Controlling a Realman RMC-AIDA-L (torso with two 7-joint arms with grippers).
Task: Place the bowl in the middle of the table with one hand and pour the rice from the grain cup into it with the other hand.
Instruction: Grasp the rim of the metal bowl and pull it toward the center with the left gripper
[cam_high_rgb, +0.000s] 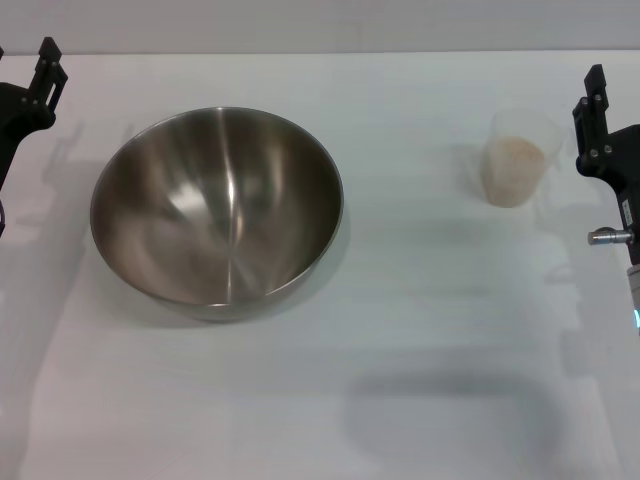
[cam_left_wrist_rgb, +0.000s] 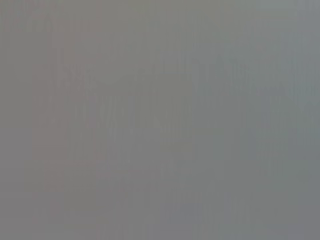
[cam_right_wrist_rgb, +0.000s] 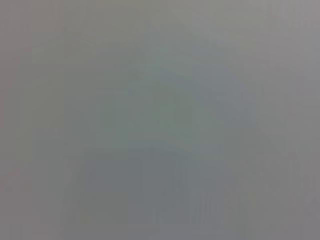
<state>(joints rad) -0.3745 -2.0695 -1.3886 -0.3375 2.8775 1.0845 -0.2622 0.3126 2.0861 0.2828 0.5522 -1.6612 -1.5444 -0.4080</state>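
In the head view a large steel bowl (cam_high_rgb: 218, 212) stands empty on the white table (cam_high_rgb: 420, 330), left of centre. A small clear grain cup (cam_high_rgb: 519, 157) stands upright at the right, partly filled with pale rice (cam_high_rgb: 512, 168). My left gripper (cam_high_rgb: 40, 75) is at the far left edge, apart from the bowl. My right gripper (cam_high_rgb: 597, 110) is at the far right edge, just beside the cup and not touching it. Both wrist views show only plain grey, with no object.
The table's far edge runs along the top of the head view. A soft shadow lies on the near part of the table.
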